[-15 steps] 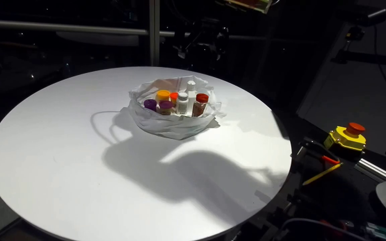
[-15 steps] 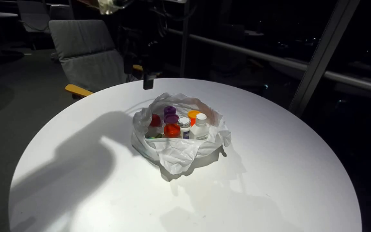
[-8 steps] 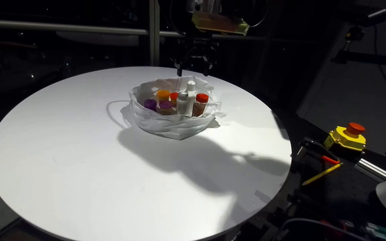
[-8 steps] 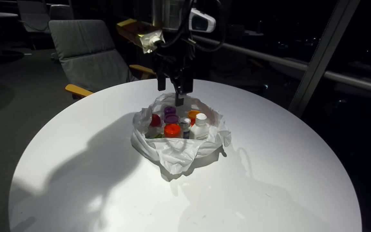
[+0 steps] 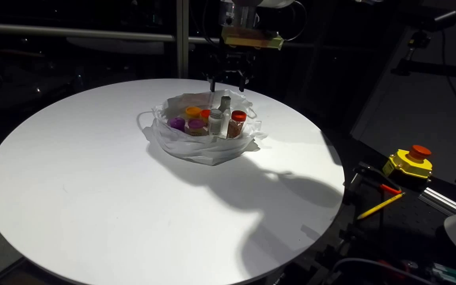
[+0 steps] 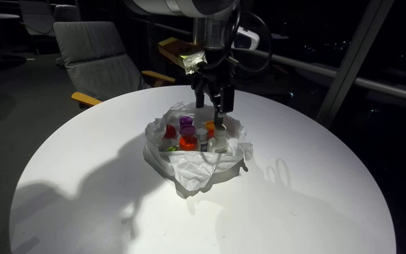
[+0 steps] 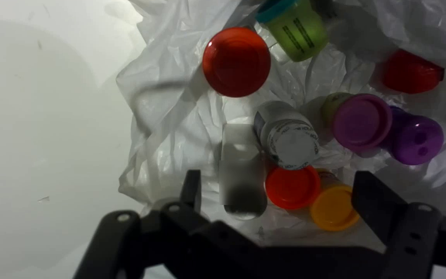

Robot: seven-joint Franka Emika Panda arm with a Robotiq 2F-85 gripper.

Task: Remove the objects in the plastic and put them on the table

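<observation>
Pincer (image 5: 227,86), in an exterior view, hangs over the far part of the plastic bag (image 5: 208,148) with jaws spread wide and nothing between them. The bag rests mouth up on the round white bench (image 5: 113,213), toward the far edge; seven containers (image 5: 215,123) show inside. Removal, by judgement, has not begun: every container visible lies in the bag, and lifting out and placing on the bench remain. In an exterior view, one finger (image 6: 218,118) of the pincer lines up with the cap of the tall white bottle (image 6: 219,144), at the right of the group; contact cannot be told. This suggests the approach step. In the wrist view, the total is nine, all inside the bag: one tall white bottle, one shorter white bottle (image 7: 288,137), one large red-capped jar (image 7: 236,62), one orange-red-capped jar (image 7: 292,188), one yellow-orange-capped jar (image 7: 333,208), one magenta-capped jar (image 7: 361,122), one purple container (image 7: 416,139), one green tub (image 7: 297,35) with a teal lid, and one red item (image 7: 412,73) of unclear form.
</observation>
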